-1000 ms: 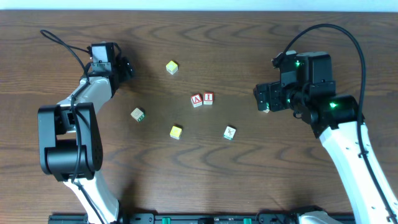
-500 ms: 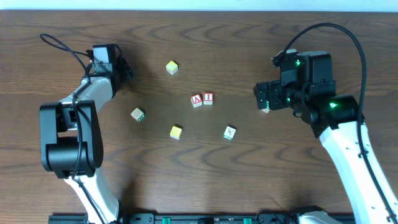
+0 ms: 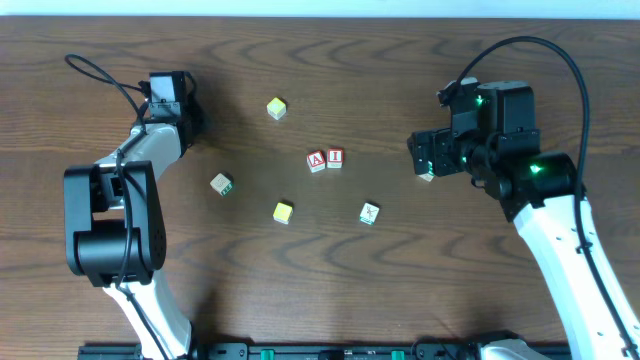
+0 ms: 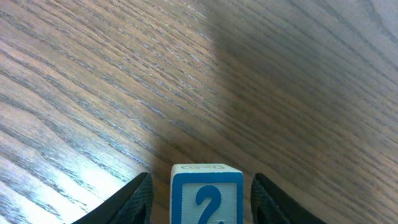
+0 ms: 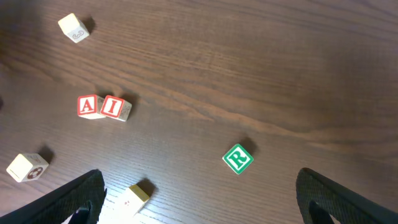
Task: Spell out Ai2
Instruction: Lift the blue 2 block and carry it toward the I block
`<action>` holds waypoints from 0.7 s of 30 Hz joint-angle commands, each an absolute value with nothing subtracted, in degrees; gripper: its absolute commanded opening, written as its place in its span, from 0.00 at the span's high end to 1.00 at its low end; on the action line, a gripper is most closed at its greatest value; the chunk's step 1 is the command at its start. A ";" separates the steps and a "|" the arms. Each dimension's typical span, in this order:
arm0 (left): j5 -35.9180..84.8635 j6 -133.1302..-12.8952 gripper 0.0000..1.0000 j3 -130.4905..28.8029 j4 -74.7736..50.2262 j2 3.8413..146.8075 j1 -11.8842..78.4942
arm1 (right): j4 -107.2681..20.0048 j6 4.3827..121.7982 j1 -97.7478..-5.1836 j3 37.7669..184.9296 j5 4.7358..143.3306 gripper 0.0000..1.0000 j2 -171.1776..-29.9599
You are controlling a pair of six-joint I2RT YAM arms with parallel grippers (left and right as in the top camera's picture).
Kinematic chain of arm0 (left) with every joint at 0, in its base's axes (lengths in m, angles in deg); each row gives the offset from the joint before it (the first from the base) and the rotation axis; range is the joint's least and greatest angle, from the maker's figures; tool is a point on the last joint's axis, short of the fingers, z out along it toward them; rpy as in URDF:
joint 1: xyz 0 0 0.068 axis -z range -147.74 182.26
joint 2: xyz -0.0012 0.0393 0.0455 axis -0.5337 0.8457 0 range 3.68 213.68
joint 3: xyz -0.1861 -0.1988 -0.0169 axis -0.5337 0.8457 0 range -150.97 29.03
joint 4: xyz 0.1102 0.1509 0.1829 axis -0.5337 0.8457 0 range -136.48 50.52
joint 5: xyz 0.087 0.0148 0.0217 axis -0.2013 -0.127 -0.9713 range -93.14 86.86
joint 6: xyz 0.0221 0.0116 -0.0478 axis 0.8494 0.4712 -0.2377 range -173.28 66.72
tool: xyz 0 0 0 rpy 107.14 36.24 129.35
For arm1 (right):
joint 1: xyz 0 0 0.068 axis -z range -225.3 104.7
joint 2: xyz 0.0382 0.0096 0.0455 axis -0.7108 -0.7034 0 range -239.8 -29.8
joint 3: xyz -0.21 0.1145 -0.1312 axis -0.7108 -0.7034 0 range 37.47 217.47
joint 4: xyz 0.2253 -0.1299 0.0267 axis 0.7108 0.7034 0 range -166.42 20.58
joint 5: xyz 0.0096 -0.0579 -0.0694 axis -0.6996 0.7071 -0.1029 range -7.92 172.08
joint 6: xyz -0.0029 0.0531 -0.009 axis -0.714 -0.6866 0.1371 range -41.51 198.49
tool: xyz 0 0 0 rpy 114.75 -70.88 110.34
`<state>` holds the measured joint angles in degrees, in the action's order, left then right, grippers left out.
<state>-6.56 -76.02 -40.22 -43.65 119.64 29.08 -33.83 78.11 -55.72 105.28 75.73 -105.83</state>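
Barely anything has changed: the left claw (image 3: 196,108) has only edged inward, jaws parted either side of the 2 block (image 4: 207,196), well left of the A block (image 3: 316,160). Right of A sits the I block (image 3: 335,156), touching; beyond lies bare worktop (image 3: 385,120), then the open right claw (image 3: 418,158).
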 commanded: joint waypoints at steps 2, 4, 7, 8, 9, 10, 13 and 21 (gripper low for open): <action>-7.57 -76.52 0.49 -41.82 -42.86 120.56 28.84 | -33.98 78.11 -55.24 105.28 76.30 0.03 -106.00; -7.57 -76.50 0.53 -41.82 -42.40 120.56 28.84 | -34.07 78.11 -55.24 105.28 76.30 0.03 -106.00; -7.59 -76.50 0.58 -41.82 -41.84 120.56 28.84 | -34.29 78.13 -55.24 105.28 76.30 0.03 -106.00; -7.57 -76.50 0.59 -41.82 -41.81 120.56 28.84 | -34.38 78.13 -55.24 105.28 76.27 0.03 -106.00; -7.57 -76.50 0.61 -41.82 -41.84 120.56 28.84 | -34.44 78.11 -55.24 105.28 76.27 0.03 -106.00; -7.59 -76.50 0.62 -41.82 -41.86 120.56 28.84 | -34.44 78.11 -55.24 105.28 76.30 0.03 -106.00; -7.59 -76.46 0.67 -41.82 -41.99 120.56 28.84 | -34.51 78.13 -55.24 105.28 76.30 0.03 -106.00; -7.59 -71.56 0.84 -46.89 -37.27 119.64 29.03 | -35.25 78.13 -55.24 105.28 76.30 0.03 -106.00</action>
